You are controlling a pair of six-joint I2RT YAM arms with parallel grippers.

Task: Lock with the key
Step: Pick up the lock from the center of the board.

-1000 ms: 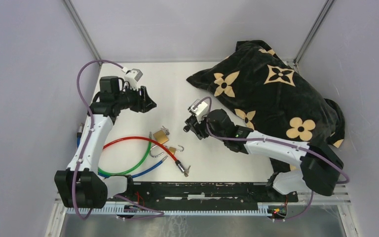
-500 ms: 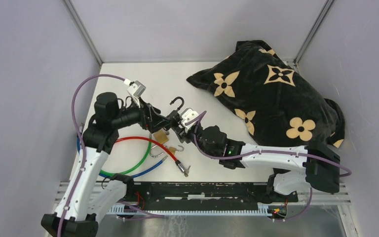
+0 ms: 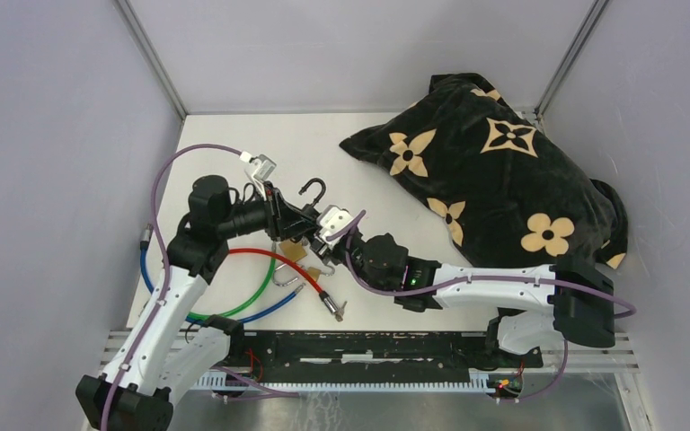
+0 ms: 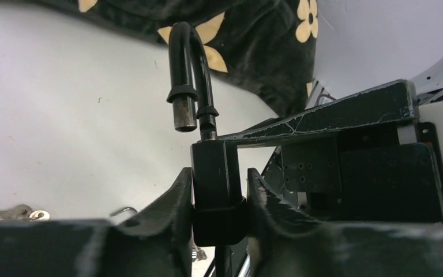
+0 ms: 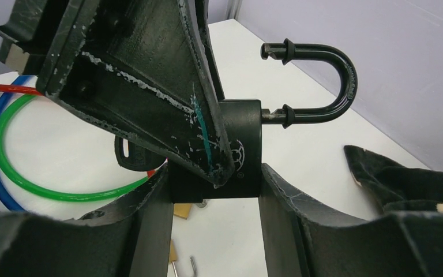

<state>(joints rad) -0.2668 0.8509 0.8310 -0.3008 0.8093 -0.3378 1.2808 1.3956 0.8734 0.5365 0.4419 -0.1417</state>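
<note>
Padlock (image 5: 243,153), black, with its shackle (image 5: 334,86) sprung open, hung in the air over the table (image 3: 234,144), held between the 2 arms rather than lying down among the other locks. The right gripper (image 5: 213,190) had its 2 fingers closed against the shackle and keyhole ends of the body. The left gripper (image 4: 218,184) pinched the flat faces from the other direction, so the lock was clamped on 4 sides. To my eye that double hold was there to stop the body twisting while something was done at one end.

The shackle stood out beyond both sets of fingers, its free end apart from the body, which left room to press it home. At the opposite end a black key head (image 5: 128,154) stuck out from under the left gripper's finger. It looked seated in the keyhole, though the finger hid the join and I could not be sure.

Below, a brass padlock (image 3: 292,250) and the cable loops (image 3: 252,256) in red, green and blue lay on the table, apart from the patterned cushion (image 3: 503,162) at the far right. I judged the locking not yet done. The shackle wanted closing and the key turning, and 1 gripper would likely have to let go for that.
</note>
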